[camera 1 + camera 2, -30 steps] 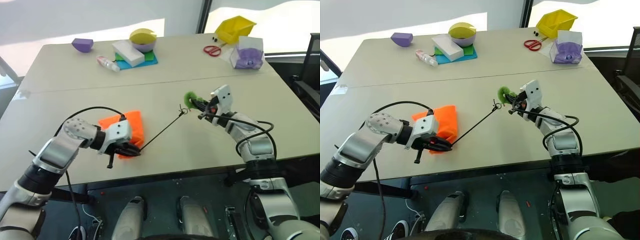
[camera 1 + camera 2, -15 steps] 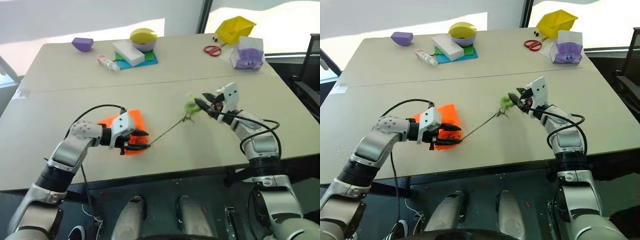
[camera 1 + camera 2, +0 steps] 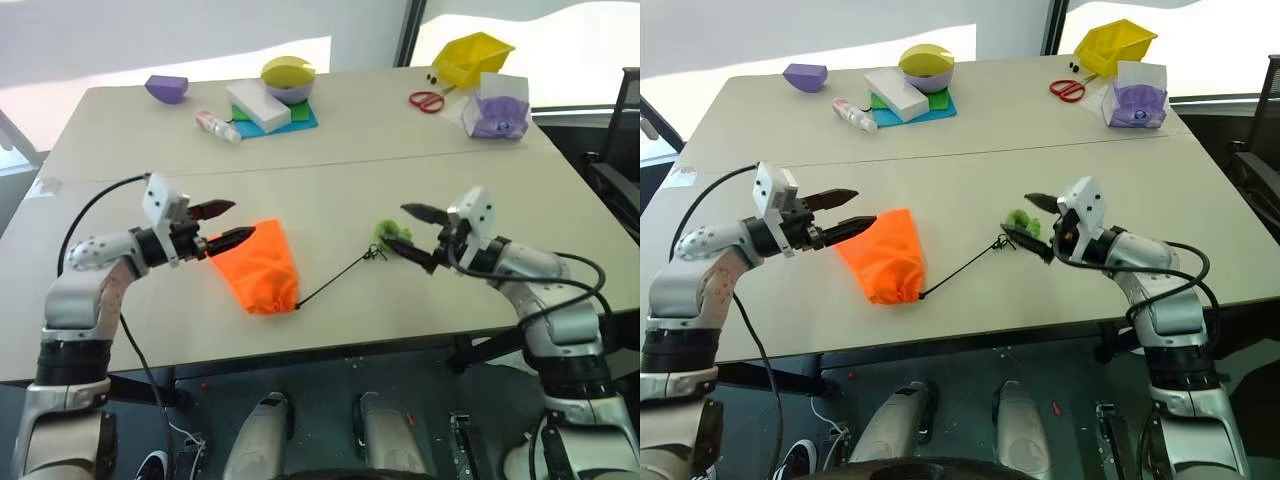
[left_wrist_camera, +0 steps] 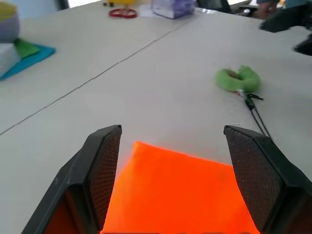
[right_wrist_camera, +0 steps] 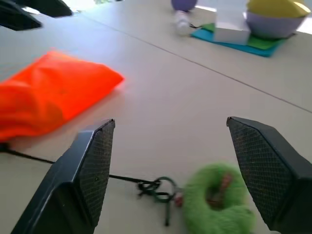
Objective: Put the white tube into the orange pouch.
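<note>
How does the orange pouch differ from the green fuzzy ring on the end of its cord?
The orange pouch is much larger than the green ring. The pouch is smooth neon-orange fabric, cinched at its near end; the ring is fuzzy and green. The pouch lies by the open left gripper, the ring by the open right gripper. Both rest on the table, joined by the black cord.

Head cams look down from above both arms; each wrist cam sits low, just behind its own fingers, both sharing the orange pouch (image 4: 175, 195) ahead.
</note>
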Robot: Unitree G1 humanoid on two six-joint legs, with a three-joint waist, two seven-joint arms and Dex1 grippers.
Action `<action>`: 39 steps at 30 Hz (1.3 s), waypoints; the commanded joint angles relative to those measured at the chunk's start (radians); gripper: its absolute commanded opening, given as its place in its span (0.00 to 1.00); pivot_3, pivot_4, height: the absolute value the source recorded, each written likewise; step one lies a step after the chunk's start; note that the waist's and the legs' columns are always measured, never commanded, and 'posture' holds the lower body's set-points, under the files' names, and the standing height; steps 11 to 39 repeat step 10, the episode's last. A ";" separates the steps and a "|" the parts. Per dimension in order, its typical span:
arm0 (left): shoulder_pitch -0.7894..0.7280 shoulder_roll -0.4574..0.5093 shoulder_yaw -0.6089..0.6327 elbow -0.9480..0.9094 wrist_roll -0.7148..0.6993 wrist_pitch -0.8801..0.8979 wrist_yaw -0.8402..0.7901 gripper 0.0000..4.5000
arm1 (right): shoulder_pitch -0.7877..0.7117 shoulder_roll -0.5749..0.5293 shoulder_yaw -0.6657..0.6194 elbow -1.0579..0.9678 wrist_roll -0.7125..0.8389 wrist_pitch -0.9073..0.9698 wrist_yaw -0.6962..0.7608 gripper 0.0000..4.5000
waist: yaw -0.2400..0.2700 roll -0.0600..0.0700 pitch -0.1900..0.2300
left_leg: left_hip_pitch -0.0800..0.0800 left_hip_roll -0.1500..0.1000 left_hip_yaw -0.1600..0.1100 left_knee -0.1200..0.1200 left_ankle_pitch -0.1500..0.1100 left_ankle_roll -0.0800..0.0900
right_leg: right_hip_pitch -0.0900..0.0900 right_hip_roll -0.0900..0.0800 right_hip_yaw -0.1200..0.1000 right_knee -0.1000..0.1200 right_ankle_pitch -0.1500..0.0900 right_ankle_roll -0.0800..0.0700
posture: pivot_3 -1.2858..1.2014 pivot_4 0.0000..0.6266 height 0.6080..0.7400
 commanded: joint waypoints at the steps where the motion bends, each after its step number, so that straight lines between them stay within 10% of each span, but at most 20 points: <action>1: 0.049 0.031 0.064 -0.006 0.075 -0.109 0.079 0.80 | 0.067 -0.054 -0.047 -0.107 0.070 0.004 0.080 0.85 | 0.001 0.000 0.000 | 0.000 0.000 0.000 0.000 0.000 0.000 | 0.000 0.000 0.000 0.000 -0.001 0.000 | 0.52 0.24 1.00; 39: 0.248 0.025 0.179 0.002 0.041 -0.170 0.113 0.80 | 0.180 -0.106 -0.011 -0.150 0.067 0.036 0.132 0.85 | 0.000 -0.001 0.000 | 0.001 0.001 0.001 0.002 -0.001 0.000 | 0.000 -0.005 0.002 -0.001 -0.002 0.000 | 0.52 0.24 1.00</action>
